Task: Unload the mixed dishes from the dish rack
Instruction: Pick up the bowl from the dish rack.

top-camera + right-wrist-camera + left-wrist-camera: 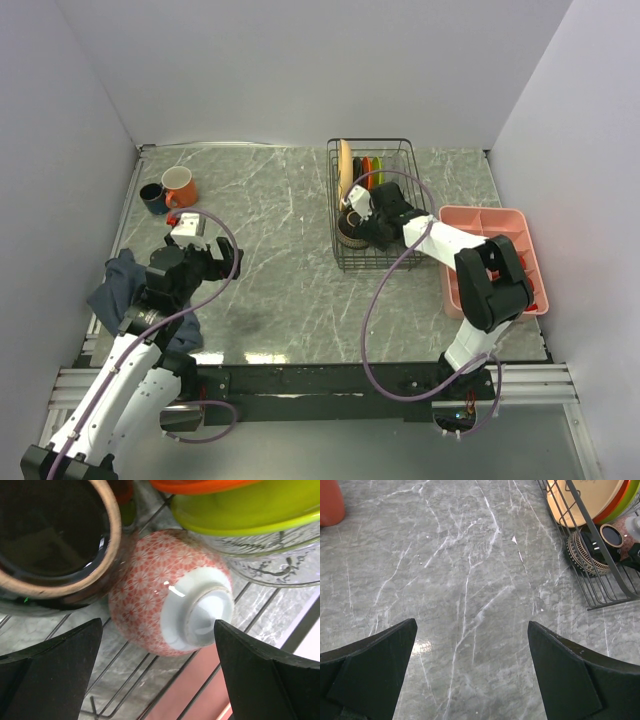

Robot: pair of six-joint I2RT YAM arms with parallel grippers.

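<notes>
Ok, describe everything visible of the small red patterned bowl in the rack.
The small bowl looks ceramic: glossy white, fine red flower pattern, plain white foot ring. It lies on its side on the dish rack wires, foot toward the camera, beside the brown-rimmed bowl, between the fingers of the open right gripper, untouched.

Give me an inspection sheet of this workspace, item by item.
Surface: grey marbled table.
Job's things: dish rack holds upright plates, a brown bowl and a red-patterned cup on its side; orange mug and dark-blue cup stand out on the table.
Clutter: blue cloth, pink tray.
Grippers: left gripper open over bare table; right gripper open, a finger either side of the red-patterned cup.
Cables: purple cables loop off both arms.
Surroundings: plain white walls.
</notes>
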